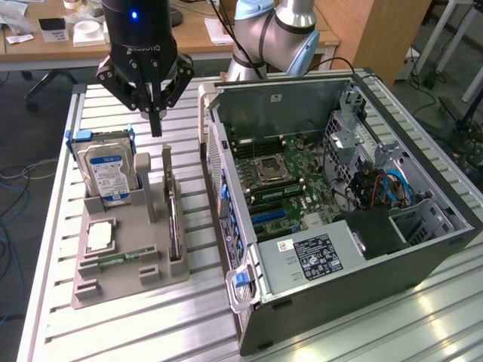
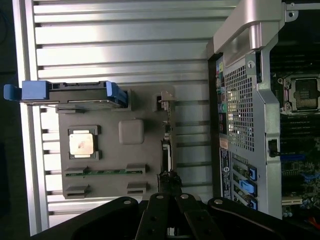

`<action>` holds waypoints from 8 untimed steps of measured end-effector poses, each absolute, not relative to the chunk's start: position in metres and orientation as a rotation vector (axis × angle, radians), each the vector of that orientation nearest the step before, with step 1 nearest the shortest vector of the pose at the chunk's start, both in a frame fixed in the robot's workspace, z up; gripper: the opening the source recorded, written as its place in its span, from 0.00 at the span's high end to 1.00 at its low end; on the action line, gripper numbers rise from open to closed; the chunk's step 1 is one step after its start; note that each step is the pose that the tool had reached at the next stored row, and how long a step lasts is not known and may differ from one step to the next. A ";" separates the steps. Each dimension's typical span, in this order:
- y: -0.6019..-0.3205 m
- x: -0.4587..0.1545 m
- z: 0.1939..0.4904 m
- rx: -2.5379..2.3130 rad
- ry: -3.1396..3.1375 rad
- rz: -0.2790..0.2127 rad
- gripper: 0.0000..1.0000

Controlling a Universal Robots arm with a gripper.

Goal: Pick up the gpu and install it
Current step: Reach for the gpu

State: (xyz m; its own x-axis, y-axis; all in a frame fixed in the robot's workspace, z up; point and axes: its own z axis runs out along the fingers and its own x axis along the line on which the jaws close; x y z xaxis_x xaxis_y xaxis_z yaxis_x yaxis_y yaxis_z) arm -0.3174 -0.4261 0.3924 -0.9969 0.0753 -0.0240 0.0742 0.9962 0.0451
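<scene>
While your gripper hangs over the far end of the grey tray, its jaws are pressed together with nothing between them. Read the exterior view as a clock face centred on that tray.

You have one gpu. It stands on its long edge in the narrow slot at three o'clock, untouched. The fingertips are above it, just off its twelve o'clock end. In the wrist view the card shows edge-on, running straight out from the closed fingers.

The tray carries three other parts, one of each:
- One hard drive stands upright in a blue bracket at eleven o'clock.
- One processor chip lies flat at nine o'clock.
- One memory stick lies in its groove at seven o'clock.

One open computer case sits at three o'clock from the tray on the slatted metal table. Its motherboard is exposed.

Your card is hemmed in on both sides. The case's perforated wall rises just beside it on the three o'clock side. The hard drive and a grey tray post stand near it on the nine o'clock side.
</scene>
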 end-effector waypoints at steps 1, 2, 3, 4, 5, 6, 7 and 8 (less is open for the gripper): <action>-0.426 -0.317 0.392 0.116 3.113 0.069 0.89; -0.426 -0.317 0.392 0.117 3.113 0.069 0.89; -0.426 -0.317 0.392 0.116 3.113 0.069 0.89; -0.426 -0.317 0.392 0.116 3.113 0.069 0.89; -0.426 -0.317 0.392 0.116 3.113 0.069 0.89; -0.426 -0.316 0.392 0.116 3.113 0.069 0.89; -0.426 -0.316 0.392 0.117 3.113 0.069 0.89; -0.426 -0.316 0.392 0.117 3.113 0.069 0.89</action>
